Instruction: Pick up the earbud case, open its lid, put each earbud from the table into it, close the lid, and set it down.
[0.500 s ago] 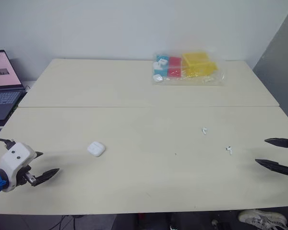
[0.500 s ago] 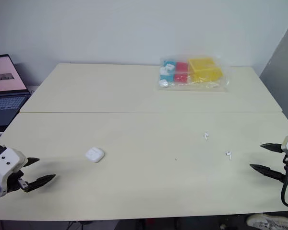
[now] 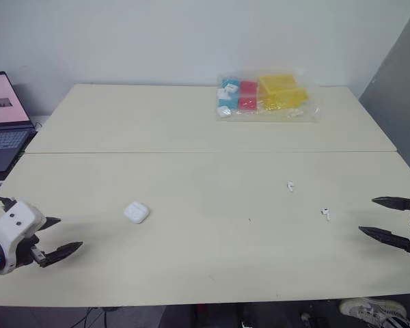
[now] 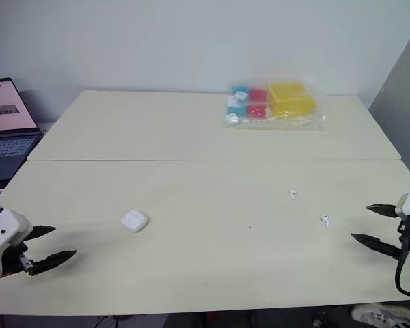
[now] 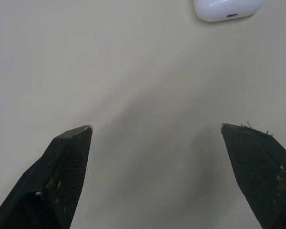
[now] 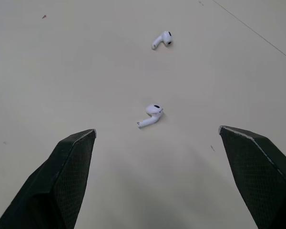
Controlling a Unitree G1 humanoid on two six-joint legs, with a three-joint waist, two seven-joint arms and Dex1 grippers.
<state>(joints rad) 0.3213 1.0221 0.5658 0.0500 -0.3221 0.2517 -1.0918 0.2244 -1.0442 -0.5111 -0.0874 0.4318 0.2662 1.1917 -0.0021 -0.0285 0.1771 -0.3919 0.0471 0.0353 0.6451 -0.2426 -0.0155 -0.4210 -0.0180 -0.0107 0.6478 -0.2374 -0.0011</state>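
Note:
A white earbud case (image 3: 137, 212) lies shut on the table, left of the middle; it also appears as the case (image 5: 228, 9) in the left wrist view. My left gripper (image 3: 63, 236) hovers open near the front left edge, a good way to the left of the case, with nothing between its fingers. Two white earbuds lie on the right half: one earbud (image 3: 290, 186) farther back and one earbud (image 3: 326, 214) nearer. My right gripper (image 3: 376, 217) stands open at the right edge, just right of the nearer earbud (image 6: 151, 115), and holds nothing.
A clear bag (image 3: 266, 97) with blue, red and yellow boxes rests at the back right of the cream table (image 3: 205, 260). A laptop (image 3: 1, 123) is open beyond the left edge. A seam crosses the table between its two halves.
Both grippers have shifted slightly to the left, the left one toward the left edge and the right one toward the middle. The case and earbuds have not moved.

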